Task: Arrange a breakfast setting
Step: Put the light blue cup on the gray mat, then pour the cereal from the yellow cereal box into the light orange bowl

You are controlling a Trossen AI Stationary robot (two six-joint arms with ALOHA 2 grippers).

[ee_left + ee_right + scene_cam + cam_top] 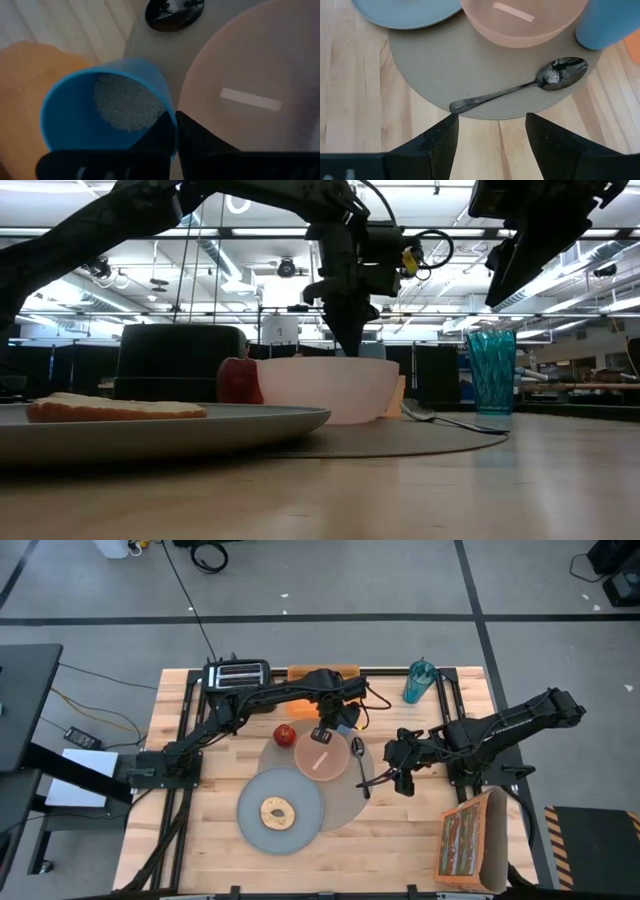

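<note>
Fingers of the left gripper (175,131) are pinched together on the rim of the small blue cup (107,112), holding it at the grey mat's (350,802) twelve o'clock edge, just beyond the pink bowl (321,759); placing the cup looks like the step in hand. Next, it likely needs lowering to the desk (400,850) before release. At three o'clock, right gripper (490,131) fingers hover apart over the spoon (520,87) handle, empty.

My left arm reaches across the table's far side, its left gripper (341,723) pointing down near the far edge's middle, fingers (165,131) pinched nearly together. My right arm comes in from the right edge, the right gripper (491,131) hovering well above the table, jaws spread wide apart.
</note>
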